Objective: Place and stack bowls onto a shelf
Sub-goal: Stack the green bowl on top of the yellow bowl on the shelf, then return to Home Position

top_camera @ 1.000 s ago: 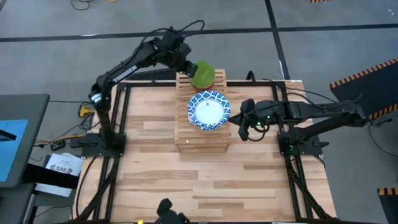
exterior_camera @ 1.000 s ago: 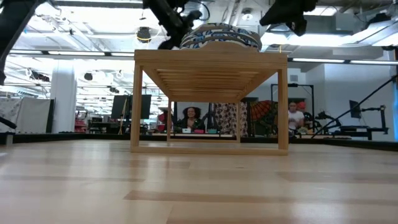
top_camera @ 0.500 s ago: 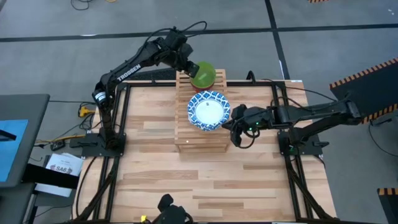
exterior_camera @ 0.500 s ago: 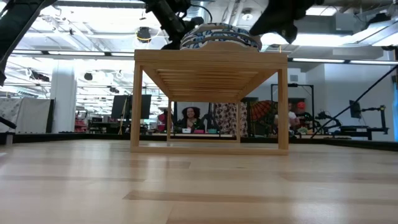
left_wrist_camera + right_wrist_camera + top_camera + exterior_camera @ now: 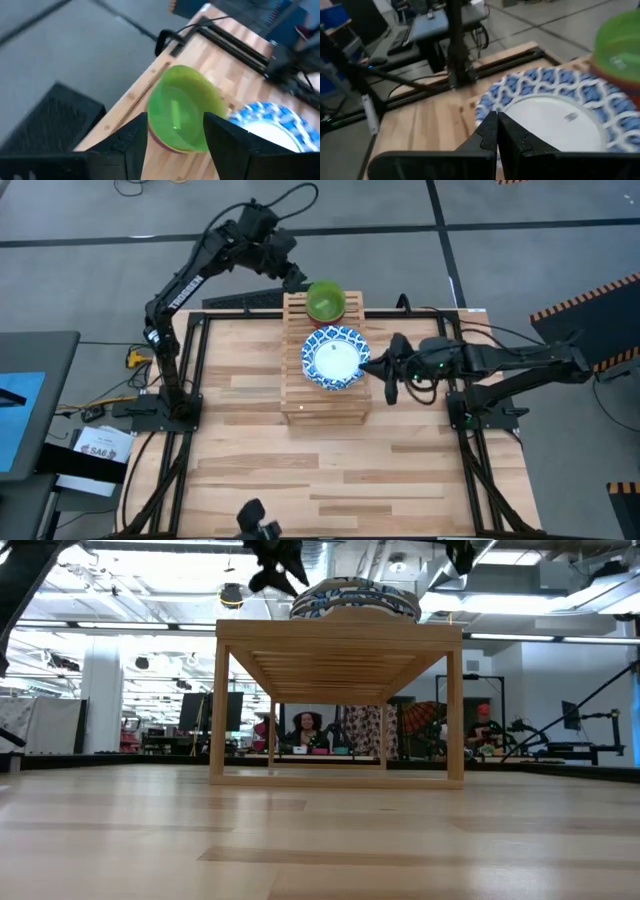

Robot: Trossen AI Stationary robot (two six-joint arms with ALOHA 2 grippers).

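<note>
The wooden slatted shelf [image 5: 322, 406] stands on the table's far middle. On its far end a green bowl [image 5: 325, 301] [image 5: 182, 112] sits level, nested on another small bowl whose purplish and orange rim shows under it. A white bowl with a blue patterned rim [image 5: 336, 358] [image 5: 555, 117] rests on the shelf's middle. My left gripper [image 5: 292, 276] [image 5: 176, 122] hovers open above and to the far left of the green bowl. My right gripper [image 5: 388, 370] [image 5: 497, 131] is shut just right of the patterned bowl, not touching it.
The tabletop [image 5: 330, 470] stretches from the shelf to the near edge. Black frame rails [image 5: 445, 330] run along its sides and far edge. In the low view the shelf [image 5: 338, 635] stands on legs with a gap below; people sit far behind it.
My left gripper has opened and let go of the green bowl, then risen and drawn back toward the table's far left. The bowl, tilted in the hold before, now sits level on the shelf's far end. My right gripper dipped toward the patterned bowl and came back up.
</note>
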